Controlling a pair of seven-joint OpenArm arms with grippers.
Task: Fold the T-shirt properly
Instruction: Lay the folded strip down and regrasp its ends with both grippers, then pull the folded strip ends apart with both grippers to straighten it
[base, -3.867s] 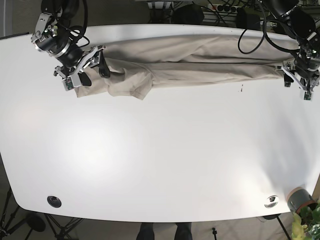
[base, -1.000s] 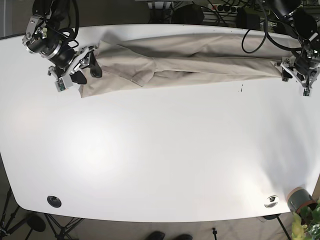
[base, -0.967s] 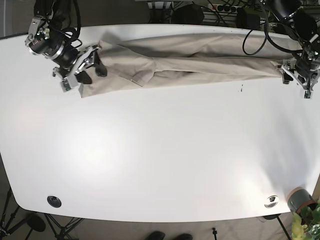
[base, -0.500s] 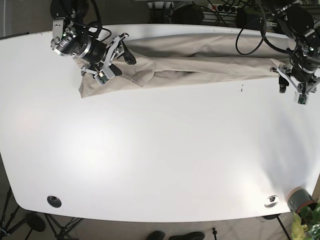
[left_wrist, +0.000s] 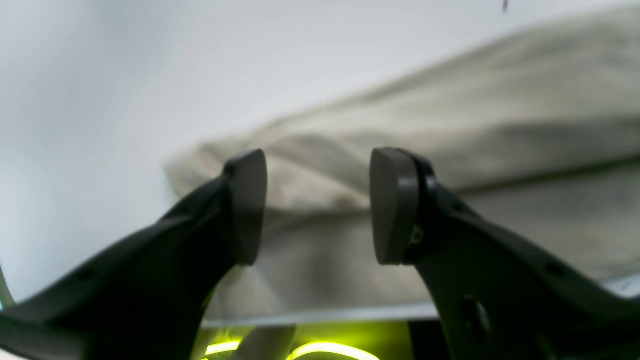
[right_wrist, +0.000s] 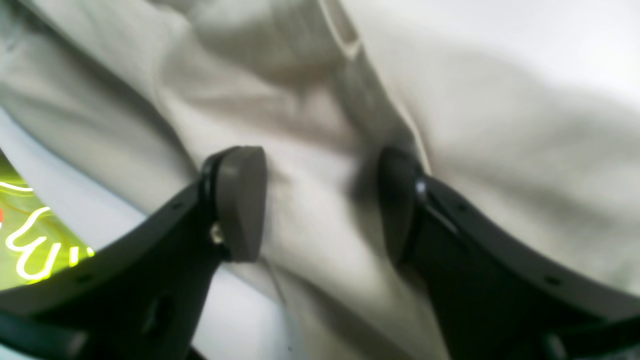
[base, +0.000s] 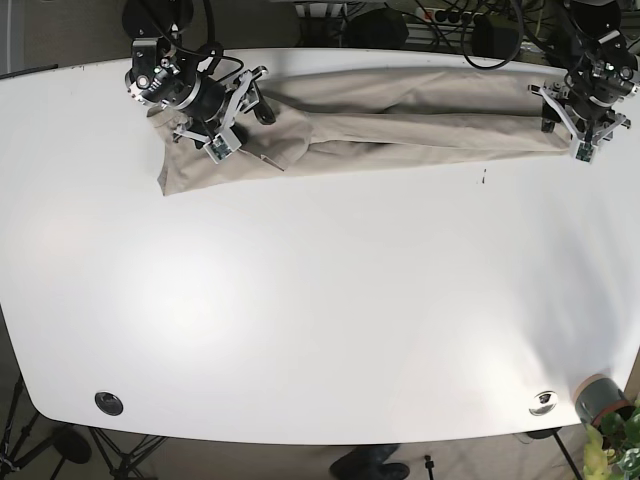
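The beige T-shirt lies stretched in a long band along the table's far edge, with a flap hanging down at its left end. My right gripper is open over the shirt's left part; in the right wrist view wrinkled cloth and a seam fill the gap between its fingers. My left gripper is open at the shirt's right end; in the left wrist view the folded cloth edge lies just beyond its pads. Neither grips cloth that I can see.
The white table spreads toward the near side. A small dark speck lies below the shirt. Two round grommets sit near the front edge. A potted plant stands at the front right corner. Cables hang behind the far edge.
The left arm has moved up toward the far edge onto the shirt's right end. The right arm has shifted slightly right over the shirt. Earlier, both pulled the shirt taut.
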